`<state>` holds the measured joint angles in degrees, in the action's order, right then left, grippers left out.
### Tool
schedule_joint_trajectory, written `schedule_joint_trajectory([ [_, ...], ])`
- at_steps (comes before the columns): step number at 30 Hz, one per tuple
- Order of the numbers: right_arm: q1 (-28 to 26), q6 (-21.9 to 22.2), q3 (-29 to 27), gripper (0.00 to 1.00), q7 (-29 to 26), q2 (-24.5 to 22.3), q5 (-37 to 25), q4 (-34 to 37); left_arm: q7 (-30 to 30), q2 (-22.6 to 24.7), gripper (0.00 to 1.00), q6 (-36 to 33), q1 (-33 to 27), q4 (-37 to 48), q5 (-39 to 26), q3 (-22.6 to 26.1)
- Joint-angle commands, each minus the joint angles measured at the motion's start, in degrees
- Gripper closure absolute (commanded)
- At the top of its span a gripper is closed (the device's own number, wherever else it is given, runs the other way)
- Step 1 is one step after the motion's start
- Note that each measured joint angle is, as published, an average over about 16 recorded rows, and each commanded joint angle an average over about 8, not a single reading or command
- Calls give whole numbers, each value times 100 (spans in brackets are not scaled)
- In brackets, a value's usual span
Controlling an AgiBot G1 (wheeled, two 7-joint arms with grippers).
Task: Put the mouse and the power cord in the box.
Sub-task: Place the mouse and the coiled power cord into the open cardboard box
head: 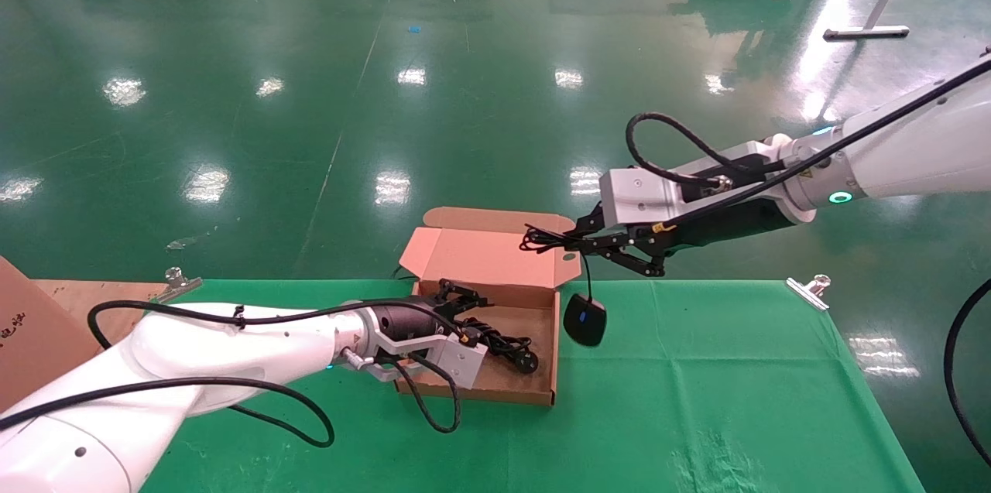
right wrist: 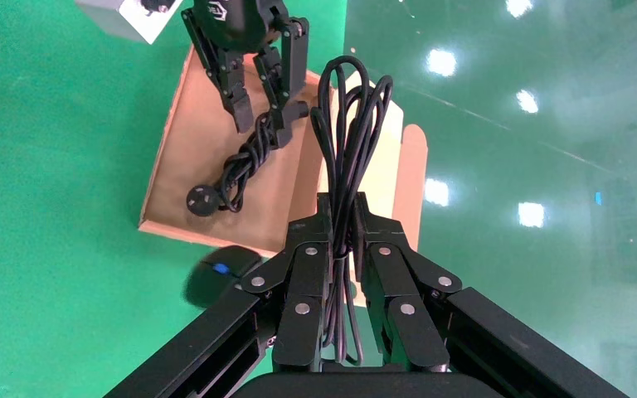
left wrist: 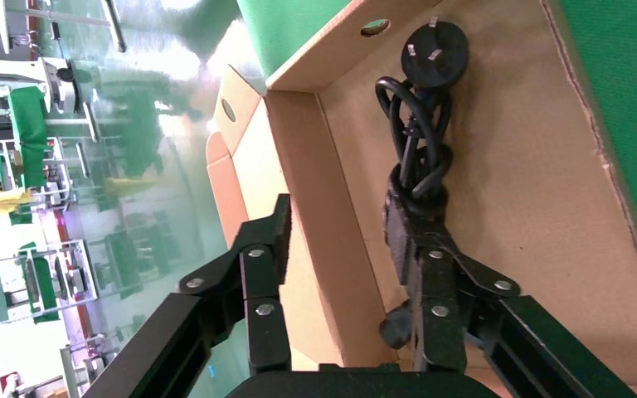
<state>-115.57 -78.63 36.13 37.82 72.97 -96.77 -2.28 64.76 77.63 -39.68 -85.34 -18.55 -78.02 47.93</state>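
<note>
The left gripper (head: pixel 463 299) hangs partly open over the box (head: pixel 548 369), the coiled power cord (head: pixel 503 344) lying under its fingers. The right gripper (head: pixel 577 241), above the box's far flap, pinches the looped mouse cord (right wrist: pixel 350 133); the glossy black mouse (head: pixel 584 320) dangles below it, just outside the box's right wall.

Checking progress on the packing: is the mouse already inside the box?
No: the mouse hangs by its cord from the right gripper, just outside the box.

head: high, forward-down, far | wrists: close, seemingly downward | shared: the box (head: pixel 495 373) (left wrist: pixel 531 207) (right wrist: pixel 207 157)
</note>
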Motion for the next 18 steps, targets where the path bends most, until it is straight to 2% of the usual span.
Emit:
schedule_joint_trajectory([
  [1, -3, -15, -2, 100, 10, 15, 3, 11, -12, 18, 0, 57, 3, -4, 50, 78],
  [7, -31, -32, -11, 100, -42, 207, 22, 5, -177, -358, 0, -461, -166, 114, 615, -163],
  [13, 34, 97, 8, 100, -207, 445, 27, -195, -270, -1284, 0, -1599, -406, -51, 1057, -427],
  [18, 370, 348, 144, 100, -632, 554, 74, -846, -574, -2086, 0, -2320, -623, -228, 1337, -605],
])
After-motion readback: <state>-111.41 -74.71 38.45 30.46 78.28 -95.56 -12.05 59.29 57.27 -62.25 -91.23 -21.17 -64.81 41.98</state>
